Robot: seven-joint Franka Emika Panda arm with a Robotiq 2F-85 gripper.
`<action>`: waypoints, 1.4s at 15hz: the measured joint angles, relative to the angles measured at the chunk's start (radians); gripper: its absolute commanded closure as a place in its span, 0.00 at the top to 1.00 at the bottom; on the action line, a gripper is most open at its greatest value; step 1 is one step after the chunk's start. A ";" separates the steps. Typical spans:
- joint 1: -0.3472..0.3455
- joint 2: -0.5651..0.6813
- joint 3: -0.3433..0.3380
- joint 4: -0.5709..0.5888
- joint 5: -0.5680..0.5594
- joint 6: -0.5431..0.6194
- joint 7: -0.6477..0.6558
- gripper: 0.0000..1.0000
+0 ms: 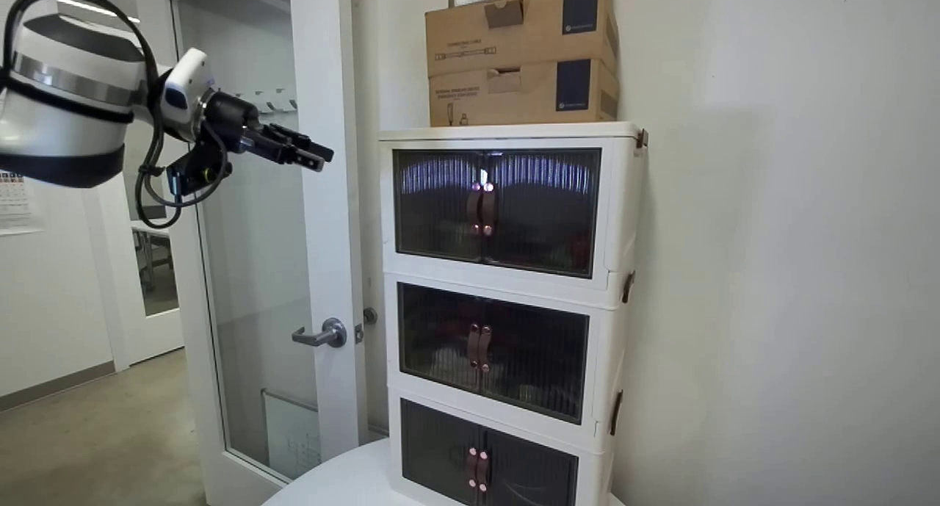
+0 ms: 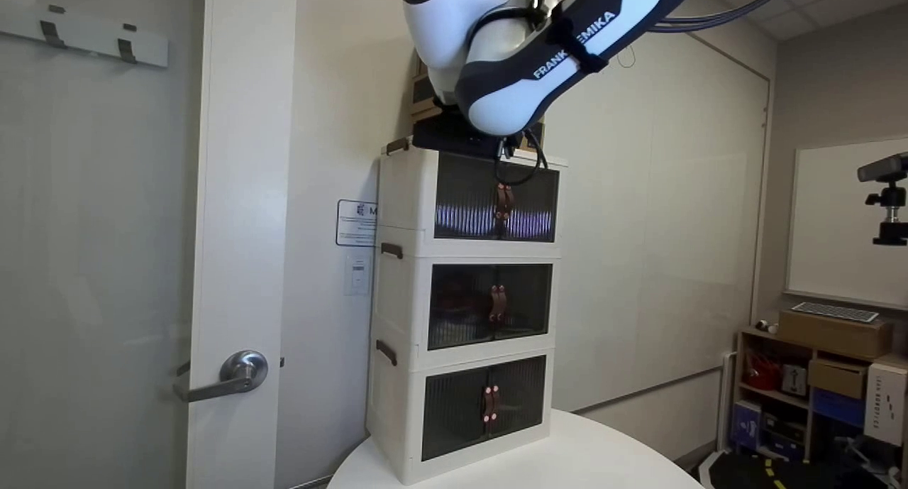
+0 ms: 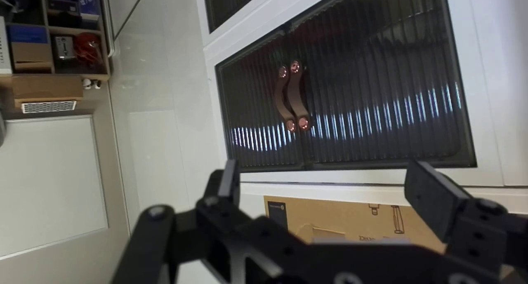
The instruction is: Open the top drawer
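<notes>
The top drawer (image 1: 547,219) is the uppermost compartment of a white stacked cabinet, with two smoky ribbed door panels, both closed. Two brown strap handles (image 1: 481,208) meet at its centre seam; the same handles (image 2: 504,201) show in an exterior view and, as handles (image 3: 299,96), in the wrist view. In an exterior view my gripper (image 1: 327,160) hangs in the air to one side of the cabinet, at about the height of its top. Seen from the wrist, the gripper (image 3: 322,166) has widely parted fingers with nothing between them, apart from the door panels. In an exterior view the arm hides it.
Three cardboard boxes (image 1: 518,91) are stacked on the cabinet top. Below are a middle compartment (image 1: 540,359) and a bottom one (image 1: 532,462), on a round white table (image 2: 603,460). A glass door with a lever handle (image 1: 323,334) stands beside the cabinet; a wall is behind.
</notes>
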 measured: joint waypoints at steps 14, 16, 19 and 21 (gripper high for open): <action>-0.237 -0.283 -0.061 0.007 0.275 0.232 -0.096 1.00; -0.256 -0.303 -0.061 -0.016 0.307 0.302 -0.111 1.00; -0.285 -0.335 -0.062 -0.048 0.348 0.397 -0.128 1.00; -0.307 -0.358 -0.064 -0.062 0.374 0.434 -0.131 1.00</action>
